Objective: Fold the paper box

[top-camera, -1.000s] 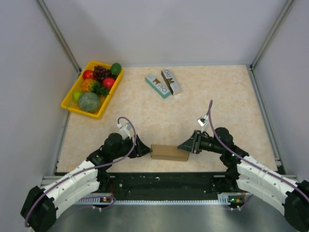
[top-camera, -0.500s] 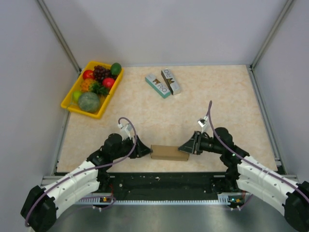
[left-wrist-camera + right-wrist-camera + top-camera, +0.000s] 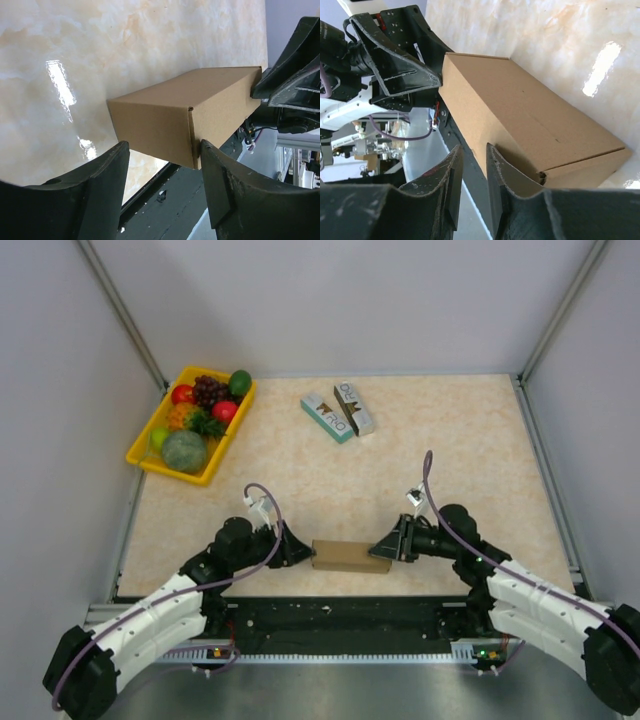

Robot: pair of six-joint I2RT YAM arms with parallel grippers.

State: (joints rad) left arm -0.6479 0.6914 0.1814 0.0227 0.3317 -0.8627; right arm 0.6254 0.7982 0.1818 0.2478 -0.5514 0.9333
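the paper box (image 3: pixel 350 556) lies closed and flat on the table (image 3: pixel 420 460) close to its near edge, lengthwise between the two arms. the left gripper (image 3: pixel 302 551) sits at the box's left end with its fingers (image 3: pixel 95 190) spread wide, the carton's end just at their tips. the right gripper (image 3: pixel 382 548) meets the right end, its fingers (image 3: pixel 447 180) drawn almost together with only a slim gap and nothing visible between them. well apart, a yellow fruit tray (image 3: pixel 136 453) sits far left and two small printed boxes (image 3: pixel 340 412) lie toward the back.
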